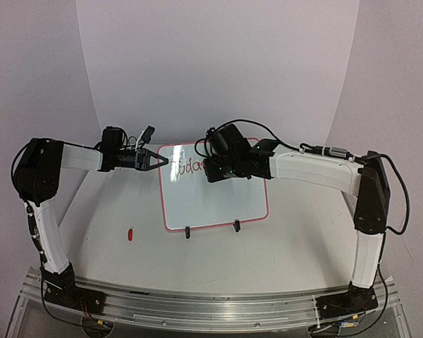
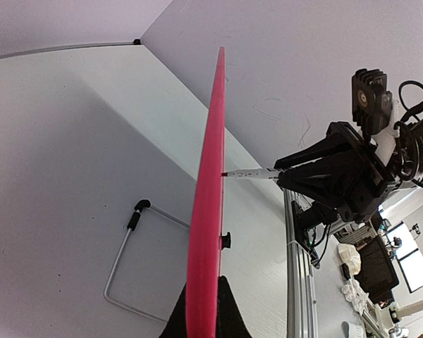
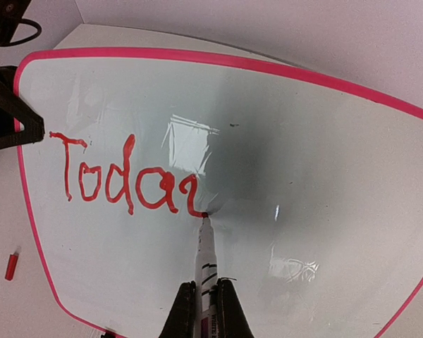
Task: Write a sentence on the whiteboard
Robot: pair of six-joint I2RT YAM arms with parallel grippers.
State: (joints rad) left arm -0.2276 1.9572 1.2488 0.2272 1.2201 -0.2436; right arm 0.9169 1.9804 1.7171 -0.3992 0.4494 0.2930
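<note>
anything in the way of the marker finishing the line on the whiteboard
Nothing visible: the marker touches the whiteboard, bare right of the lettering; the left gripper grips only its left edge.

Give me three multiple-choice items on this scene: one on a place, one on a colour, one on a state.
1. Where does the small red cap lie relative to the glossy white whiteboard with a pink-red frame?
A) on it
B) on the table to its left
C) behind it

2. The handwritten marker lettering is:
A) blue
B) black
C) red

3. The tip of the white marker in the right gripper is:
A) touching the board
B) lifted clear
C) capped

Answers:
1 B, the cap rests on the tabletop beyond the frame's left edge.
2 C, the strokes are red.
3 A, the tip meets the surface at the last stroke's end.
</note>
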